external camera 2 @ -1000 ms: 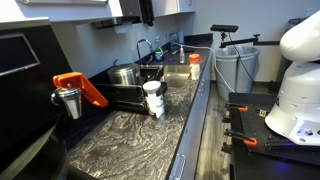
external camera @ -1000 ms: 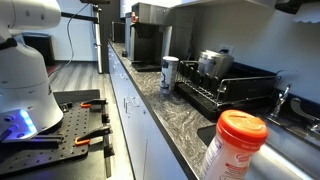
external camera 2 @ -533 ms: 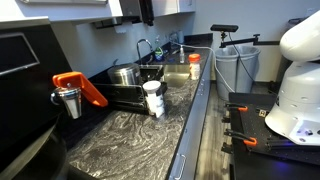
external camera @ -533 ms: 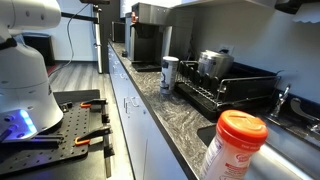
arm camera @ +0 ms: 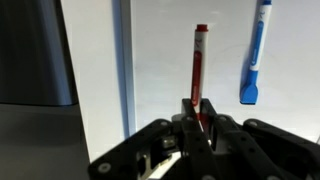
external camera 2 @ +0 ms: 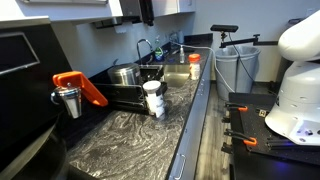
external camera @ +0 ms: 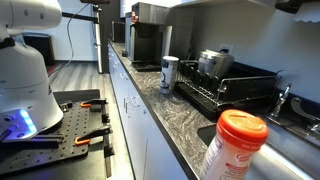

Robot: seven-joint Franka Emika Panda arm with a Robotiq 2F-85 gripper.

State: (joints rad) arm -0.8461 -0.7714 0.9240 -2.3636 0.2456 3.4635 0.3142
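In the wrist view my gripper (arm camera: 197, 118) is shut on a red marker (arm camera: 199, 65). The marker stands upright out of the jaws in front of a white board (arm camera: 160, 50). A blue marker (arm camera: 256, 55) hangs on the board to the upper right, apart from the red one. In both exterior views only the white robot body (external camera: 25, 60) (external camera 2: 295, 80) shows; the gripper itself is out of view there.
A dark stone counter (external camera: 170, 115) carries a dish rack (external camera: 225, 92) (external camera 2: 125, 95) with a metal pot (external camera: 213, 62), a white cup (external camera: 169, 73) (external camera 2: 153, 98), an orange-lidded bottle (external camera: 235, 145) (external camera 2: 194, 66) and a coffee machine (external camera: 147, 40). Bins (external camera 2: 235, 65) stand beside the counter's end.
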